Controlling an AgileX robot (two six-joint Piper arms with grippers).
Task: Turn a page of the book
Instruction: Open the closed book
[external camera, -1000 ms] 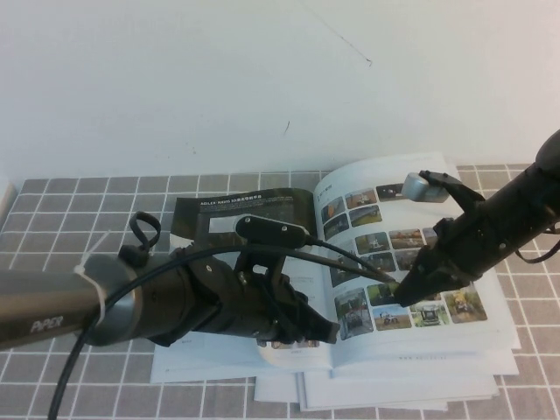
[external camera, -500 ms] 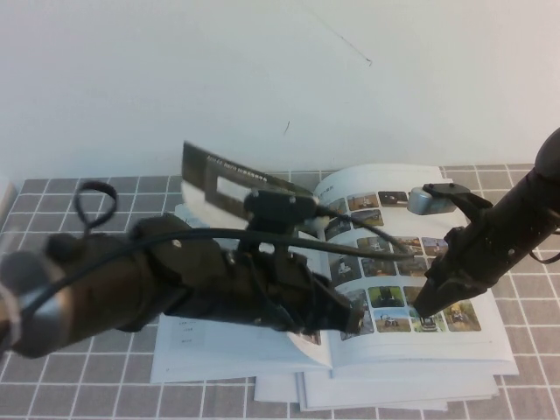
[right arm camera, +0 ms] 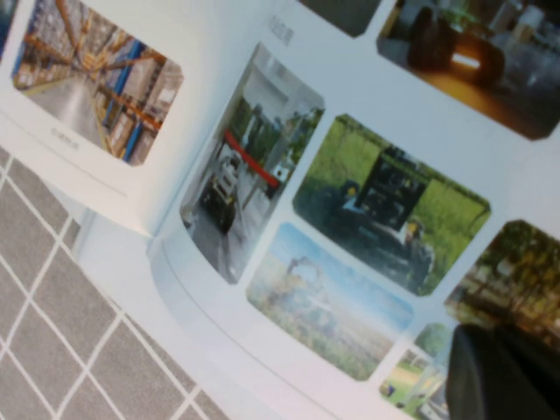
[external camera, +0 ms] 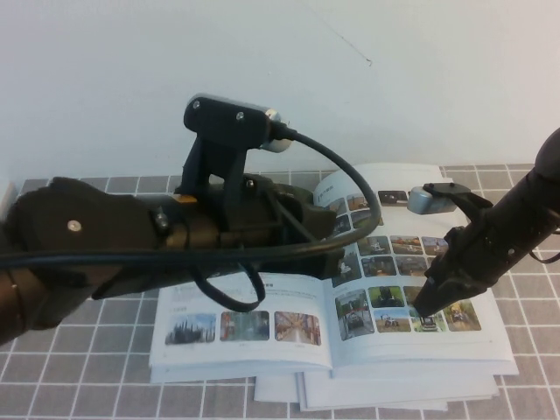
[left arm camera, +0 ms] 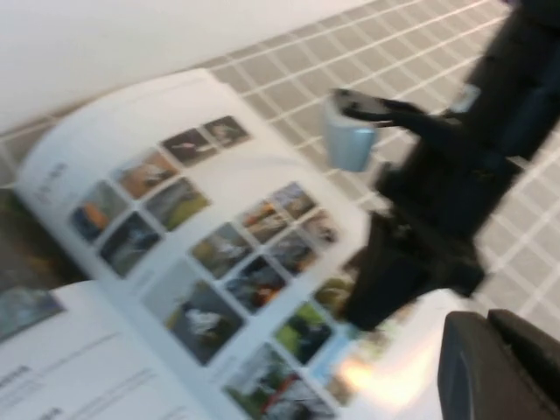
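Note:
The book [external camera: 210,302] lies open on the tiled table. The page [external camera: 245,325] lies flat on the left side, white with three colour photos showing; its far part is hidden under my left arm. My left gripper [external camera: 339,254] hangs above the spine, raised off the paper; its fingers [left arm camera: 503,367] look shut with nothing between them. My right gripper [external camera: 426,308] is shut and presses its tip on the photo-grid page [external camera: 394,262], near that page's front edge. The photo-grid page [right arm camera: 385,210] fills the right wrist view beside my right gripper [right arm camera: 507,376].
Plain white booklets [external camera: 394,394] are stacked under the book. A grey tiled cloth [external camera: 70,385] covers the table, and a white wall [external camera: 394,87] stands behind. My left arm's wrist camera [external camera: 227,122] rises high over the book's left half.
My left arm lifted the page and rose; the page now lies flat on the left. My right gripper shifted slightly right early on, then stayed pressing the right page.

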